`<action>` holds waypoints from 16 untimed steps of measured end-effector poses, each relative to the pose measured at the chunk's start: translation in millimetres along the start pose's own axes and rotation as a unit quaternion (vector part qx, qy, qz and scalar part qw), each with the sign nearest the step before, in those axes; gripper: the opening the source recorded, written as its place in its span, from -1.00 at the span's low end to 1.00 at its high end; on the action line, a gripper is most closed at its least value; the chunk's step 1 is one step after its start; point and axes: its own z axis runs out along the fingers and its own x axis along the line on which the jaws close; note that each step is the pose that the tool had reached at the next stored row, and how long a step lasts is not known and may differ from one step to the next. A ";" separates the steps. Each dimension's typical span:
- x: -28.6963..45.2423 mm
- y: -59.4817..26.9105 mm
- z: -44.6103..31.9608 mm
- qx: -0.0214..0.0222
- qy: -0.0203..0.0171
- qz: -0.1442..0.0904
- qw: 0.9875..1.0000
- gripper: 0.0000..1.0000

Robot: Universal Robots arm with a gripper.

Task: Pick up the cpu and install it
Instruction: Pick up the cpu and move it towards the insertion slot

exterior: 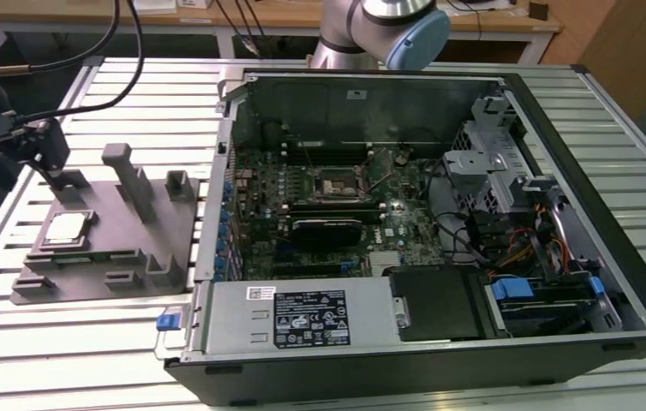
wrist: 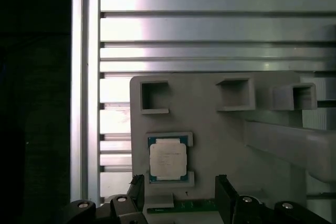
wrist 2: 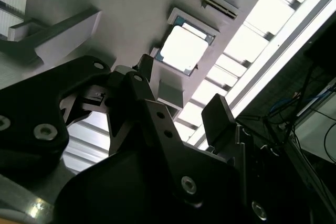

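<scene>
The cpu, a small flat square chip with a pale silver top, lies in a shallow seat on the grey fixture, at the exterior view's left. Both wrist views show the cpu from above. My gripper hangs over the fixture's far end, a little beyond the chip and above it. Its two dark fingers stand apart in both wrist views, with nothing between them, so my gripper is open. The dark square socket sits on the motherboard inside the case.
An open computer case takes up the middle and right of the slatted metal table, with a power supply at its near side. Upright grey blocks rise from the fixture beside the chip. Cables hang at the far left.
</scene>
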 end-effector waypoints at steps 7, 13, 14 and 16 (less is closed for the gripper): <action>0.1 -0.3 4.9 0.000 0.000 0.000 1.000 0.29; 0.1 -0.7 7.8 0.000 0.000 0.000 1.000 0.29; 0.1 -1.0 8.9 0.000 0.000 0.000 1.000 0.29; 0.1 -1.8 11.5 0.000 0.000 -0.001 1.000 0.29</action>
